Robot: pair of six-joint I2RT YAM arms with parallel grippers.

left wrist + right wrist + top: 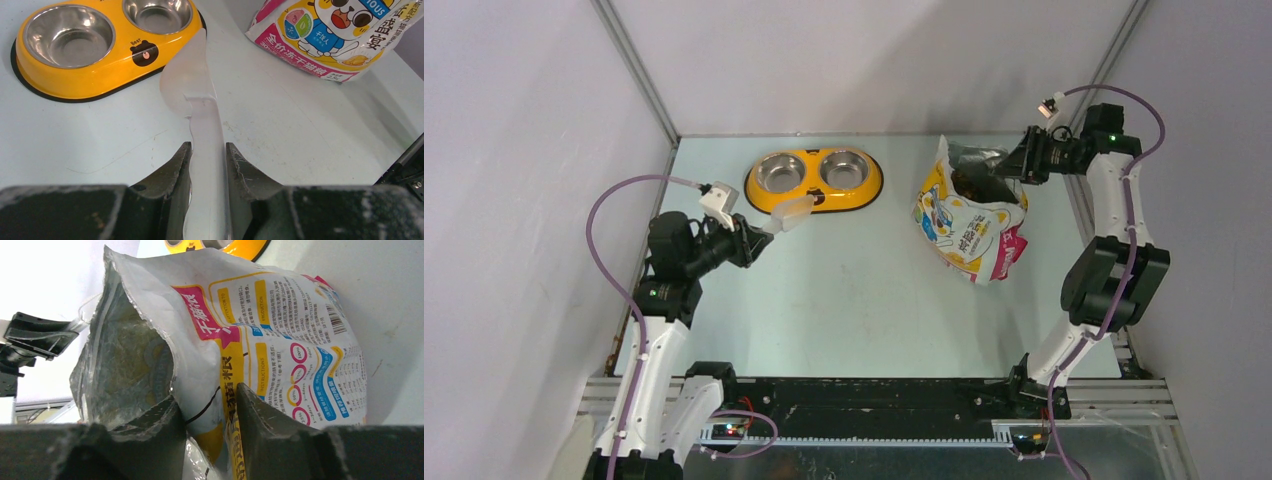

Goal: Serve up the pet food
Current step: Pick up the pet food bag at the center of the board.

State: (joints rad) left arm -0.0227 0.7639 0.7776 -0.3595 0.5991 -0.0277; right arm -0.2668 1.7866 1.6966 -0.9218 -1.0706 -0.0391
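Note:
The glossy cat-print bag (pixel 969 232) stands at the back right with its mouth open, and dark pet food (pixel 970 181) shows inside it. My right gripper (pixel 1008 166) (pixel 205 396) straddles the bag's (pixel 285 325) rim. One finger is inside against the silvery lining, the other is outside, and they are closing on the bag wall between them. My left gripper (pixel 761 236) (pixel 207 148) is shut on the handle of the translucent scoop (pixel 792 213) (pixel 192 82). The scoop is held above the table just in front of the yellow feeder, and its bowl looks empty.
The yellow double-bowl feeder (pixel 814 199) (pixel 97 75) sits at the back centre with two steel bowls, both empty. Its edge (pixel 235 247) also shows beyond the bag. Grey walls close in the table's left, back and right sides.

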